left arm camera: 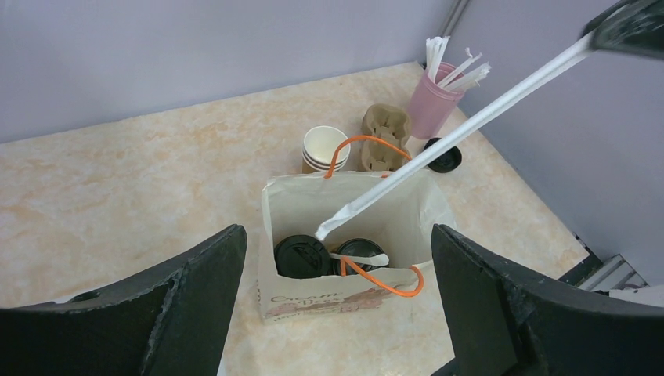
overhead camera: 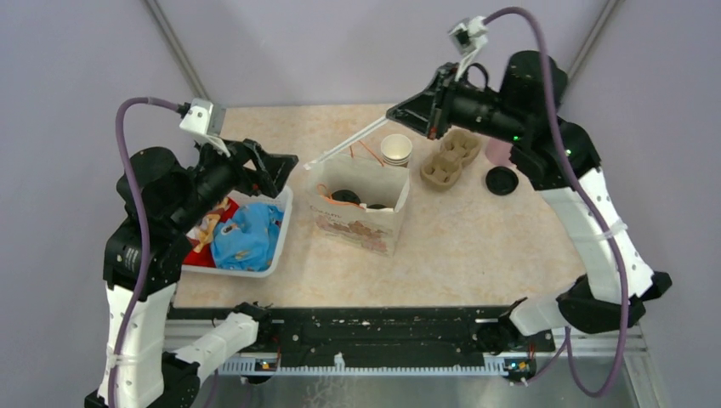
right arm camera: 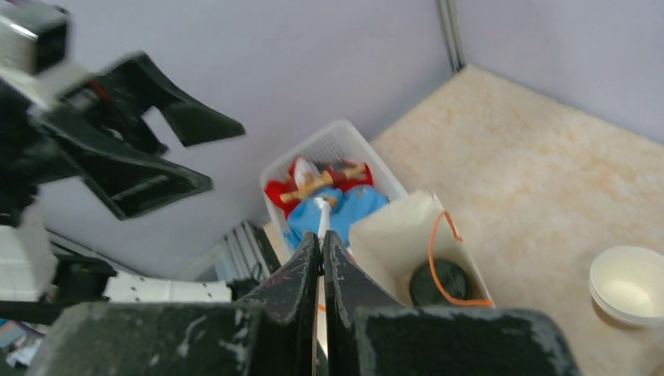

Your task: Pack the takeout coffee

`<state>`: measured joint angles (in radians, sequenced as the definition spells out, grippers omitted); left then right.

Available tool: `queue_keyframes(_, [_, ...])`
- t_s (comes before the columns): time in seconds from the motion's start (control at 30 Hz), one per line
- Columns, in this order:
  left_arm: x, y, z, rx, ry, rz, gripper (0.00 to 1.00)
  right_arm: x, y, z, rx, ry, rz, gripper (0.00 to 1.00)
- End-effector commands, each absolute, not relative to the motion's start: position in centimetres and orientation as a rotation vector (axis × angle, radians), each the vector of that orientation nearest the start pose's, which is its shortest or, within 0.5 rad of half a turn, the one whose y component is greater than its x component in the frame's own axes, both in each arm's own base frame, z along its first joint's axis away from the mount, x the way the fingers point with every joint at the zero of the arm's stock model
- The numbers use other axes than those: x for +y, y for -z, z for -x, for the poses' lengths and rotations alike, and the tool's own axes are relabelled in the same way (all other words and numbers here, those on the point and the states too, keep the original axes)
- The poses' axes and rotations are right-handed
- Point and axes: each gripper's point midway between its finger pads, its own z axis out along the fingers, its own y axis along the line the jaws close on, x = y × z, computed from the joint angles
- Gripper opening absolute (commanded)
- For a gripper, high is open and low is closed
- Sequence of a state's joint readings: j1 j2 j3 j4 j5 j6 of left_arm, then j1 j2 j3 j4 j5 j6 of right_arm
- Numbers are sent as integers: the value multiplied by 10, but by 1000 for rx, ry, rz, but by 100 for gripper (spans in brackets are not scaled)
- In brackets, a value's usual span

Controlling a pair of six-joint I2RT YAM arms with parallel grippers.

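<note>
Right tool [overhead camera: 400, 111], held high, pinches wrapped stick [overhead camera: 350, 141] above bag [overhead camera: 357, 223].

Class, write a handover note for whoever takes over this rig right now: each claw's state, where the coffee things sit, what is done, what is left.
Left claw: open, empty, hovering by the white plastic bin.
Right claw: shut on a long white wrapped stick, whose lower end is still above the white paper bag.
Coffee: two cups with round black plastic lids stand inside the bag.
Done: both cups are packed.
Left: probably release the stick into the bag, then pull the right arm clear.
</note>
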<state>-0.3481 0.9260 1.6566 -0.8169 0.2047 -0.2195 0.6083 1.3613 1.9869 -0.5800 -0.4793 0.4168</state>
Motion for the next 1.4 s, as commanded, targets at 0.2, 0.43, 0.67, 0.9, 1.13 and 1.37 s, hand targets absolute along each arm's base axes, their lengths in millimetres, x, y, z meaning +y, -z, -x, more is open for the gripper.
queue_keyframes(0.2, [-123,-478,-202,1651,614,-267,94,294,-467,-248,1820,-768,688,0])
queue_keyframes(0.43, [-123,-480,-201,1650,615,-270,94,312,-429,-233,1918,-746,821,0])
queue_keyframes(0.67, [-124,-481,-200,1649,628,-268,94,350,-366,-240,2020,-607,902,0])
queue_keyframes(0.9, [-125,-491,-200,1631,636,-263,94,356,-363,-252,2091,-564,786,47])
queue_keyframes(1.13, [-128,-495,-202,1620,664,-246,94,271,-446,-241,1965,-485,469,87])
queue_keyframes(1.37, [-127,-510,-205,1595,703,-169,95,190,-490,-201,1843,-564,240,99])
